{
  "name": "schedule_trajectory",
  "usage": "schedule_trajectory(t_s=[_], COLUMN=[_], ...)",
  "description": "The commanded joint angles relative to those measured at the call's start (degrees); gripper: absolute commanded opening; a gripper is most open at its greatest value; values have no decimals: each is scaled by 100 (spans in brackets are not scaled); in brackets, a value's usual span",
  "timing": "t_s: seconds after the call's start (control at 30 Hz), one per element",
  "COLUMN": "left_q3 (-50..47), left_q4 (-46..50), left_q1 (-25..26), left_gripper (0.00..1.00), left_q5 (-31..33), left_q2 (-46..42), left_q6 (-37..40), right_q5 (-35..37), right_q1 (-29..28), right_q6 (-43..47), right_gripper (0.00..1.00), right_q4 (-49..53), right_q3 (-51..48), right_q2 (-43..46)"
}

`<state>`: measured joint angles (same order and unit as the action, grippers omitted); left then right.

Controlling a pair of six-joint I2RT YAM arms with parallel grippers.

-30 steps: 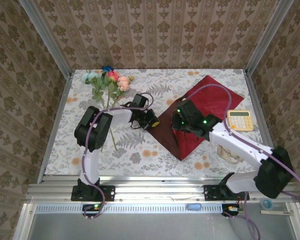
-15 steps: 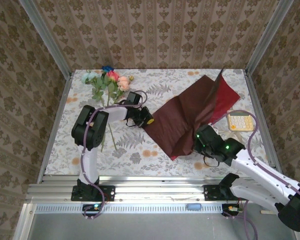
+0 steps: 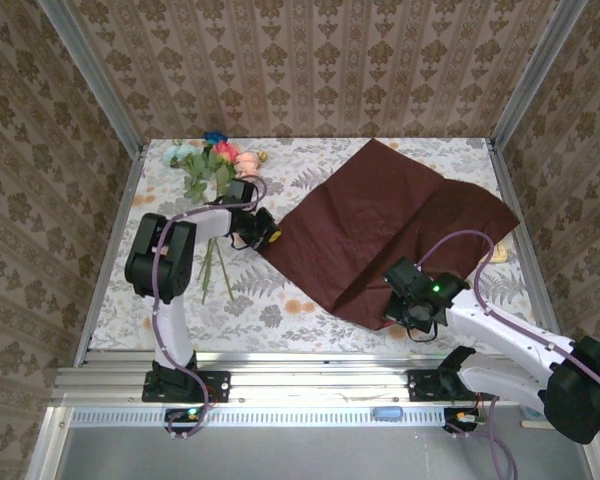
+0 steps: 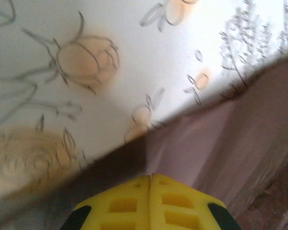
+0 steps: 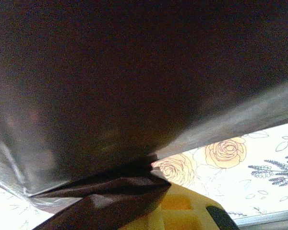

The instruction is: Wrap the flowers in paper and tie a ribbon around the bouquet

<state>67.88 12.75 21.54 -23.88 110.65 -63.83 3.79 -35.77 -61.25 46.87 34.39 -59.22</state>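
The dark red paper (image 3: 380, 220) lies spread open as a big diamond across the middle and right of the table. My left gripper (image 3: 267, 237) is shut on its left corner; in the left wrist view the yellow fingers (image 4: 129, 203) meet tightly at the paper's (image 4: 221, 139) edge. My right gripper (image 3: 392, 305) is shut on the near corner, where the paper (image 5: 110, 86) drapes over a yellow finger (image 5: 187, 208). The flowers (image 3: 220, 160) lie at the far left, heads toward the back wall, stems running nearward. The ribbon is hidden.
A sliver of a pale yellow object (image 3: 499, 250) peeks out from under the paper's right edge. Metal frame rails border the table on the left (image 3: 115, 240) and right (image 3: 520, 230). The floral tablecloth (image 3: 280, 300) shows bare in front of the paper.
The folded paper has been pulled open flat: the right gripper drew its corner nearward, the left gripper drew the other corner left. The paper now covers the calculator at the right.
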Motion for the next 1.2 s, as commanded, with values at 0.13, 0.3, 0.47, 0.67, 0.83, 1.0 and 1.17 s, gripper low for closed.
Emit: schedule_trajectory(t_s=[0.13,0.3,0.47,0.67,0.83,1.0,1.17], left_q3=[-140,-237,-291,-1095,-1360,-1224,-1128], left_q4=[142,-616,-465,-705,-977,-1070,-930], left_q1=[1061,1625,1483,919,617,562,561], left_gripper=[3,5,4,3,3,3,3], left_q5=[-30,-344,-138,-39,-128,-298,-361], left_q2=[-604,-32,308,35,-61,0,-50], left_q6=[-301,-841,-762,-859,-859,-750,-564], right_q5=[-116,-81,3,-98,-236,701,1386], right_q1=[304,360,373,392,386,386,400], right_q6=[213,556,1018,1603,1711,1390,1222], right_gripper=[3,3,3,3,17,50,56], right_q4=[200,250,314,237,344,1066,1334], right_q3=[-20,108,450,1114,1377,1355,1509], right_q2=[128,59,-245,-936,-1366,-785,416])
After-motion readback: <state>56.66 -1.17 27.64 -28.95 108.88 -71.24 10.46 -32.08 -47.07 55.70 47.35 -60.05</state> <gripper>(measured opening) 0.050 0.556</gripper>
